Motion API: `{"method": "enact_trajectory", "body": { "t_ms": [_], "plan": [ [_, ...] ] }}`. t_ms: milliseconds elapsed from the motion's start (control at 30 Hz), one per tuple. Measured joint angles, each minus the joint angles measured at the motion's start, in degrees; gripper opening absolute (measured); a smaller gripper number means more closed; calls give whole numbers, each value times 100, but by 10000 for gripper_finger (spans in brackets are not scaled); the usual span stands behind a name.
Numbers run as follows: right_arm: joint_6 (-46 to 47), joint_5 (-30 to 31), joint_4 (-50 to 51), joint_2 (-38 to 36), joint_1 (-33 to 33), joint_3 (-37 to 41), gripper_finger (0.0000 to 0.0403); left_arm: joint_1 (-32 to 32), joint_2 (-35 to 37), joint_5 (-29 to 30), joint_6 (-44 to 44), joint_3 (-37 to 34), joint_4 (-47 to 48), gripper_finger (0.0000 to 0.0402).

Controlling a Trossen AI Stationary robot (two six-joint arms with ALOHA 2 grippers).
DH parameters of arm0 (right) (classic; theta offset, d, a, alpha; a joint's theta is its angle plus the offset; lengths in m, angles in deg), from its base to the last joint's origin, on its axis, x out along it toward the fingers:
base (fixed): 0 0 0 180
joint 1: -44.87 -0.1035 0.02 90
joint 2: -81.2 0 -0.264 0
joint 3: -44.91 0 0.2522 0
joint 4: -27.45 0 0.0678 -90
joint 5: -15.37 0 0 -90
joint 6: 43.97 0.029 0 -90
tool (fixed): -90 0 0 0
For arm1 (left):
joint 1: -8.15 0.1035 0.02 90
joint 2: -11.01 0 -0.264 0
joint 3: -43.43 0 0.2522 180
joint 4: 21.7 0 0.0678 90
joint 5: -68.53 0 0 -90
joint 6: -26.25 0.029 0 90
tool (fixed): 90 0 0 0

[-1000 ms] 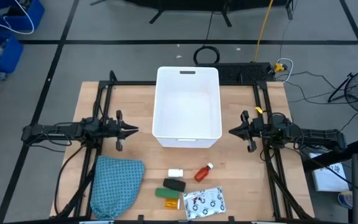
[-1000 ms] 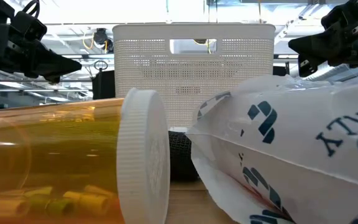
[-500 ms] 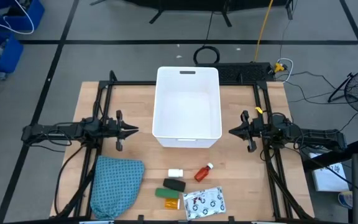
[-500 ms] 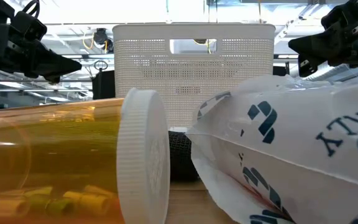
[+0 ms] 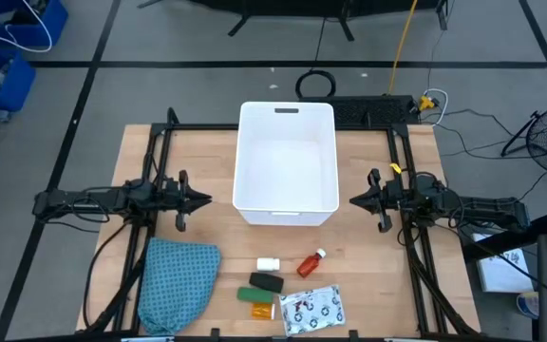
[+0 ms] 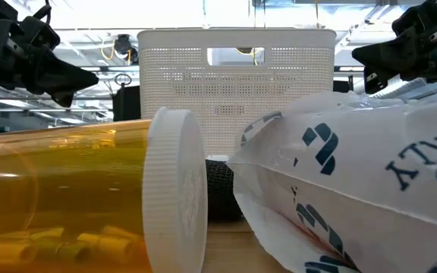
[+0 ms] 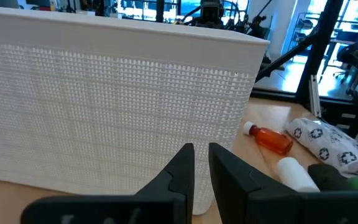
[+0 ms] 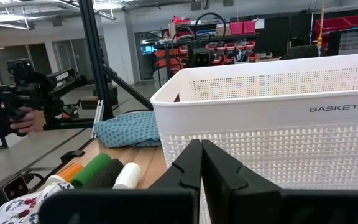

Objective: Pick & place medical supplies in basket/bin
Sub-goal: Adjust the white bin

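Left gripper (image 5: 204, 199): fingers nearly together with a thin slit between them, nothing held, hanging just beside the white basket (image 5: 288, 161), tips pointing at its long wall. Right gripper (image 5: 354, 200): fingers pressed shut, empty, just off the opposite long wall, facing it. Past both sets of tips toward the table's near edge, well apart from either: white bottle (image 5: 269, 263), red bottle with white cap (image 5: 311, 263), black oblong (image 5: 266, 281), green block (image 5: 252, 295), orange vial (image 5: 263, 311), patterned packet (image 5: 311, 309) in one loose cluster. Closer to the left gripper, beside that cluster: teal cloth (image 5: 177, 281). All on the wooden table (image 5: 368, 313); no supplies visible inside the basket.
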Motion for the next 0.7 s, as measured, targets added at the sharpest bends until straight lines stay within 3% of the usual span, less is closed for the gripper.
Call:
{"method": "enact_trajectory", "body": {
  "t_ms": [400,567,700],
  "plan": [
    [0,0,-7,0,1,2,0,2,0,226,198,-2,-116,51],
    [-33,-31,-582,2,-2,-16,0,2,0,458,224,-2,-91,51],
    [-559,-550,-532,19,-56,-407,3,2,0,455,222,-2,-64,51]
  ]
}}
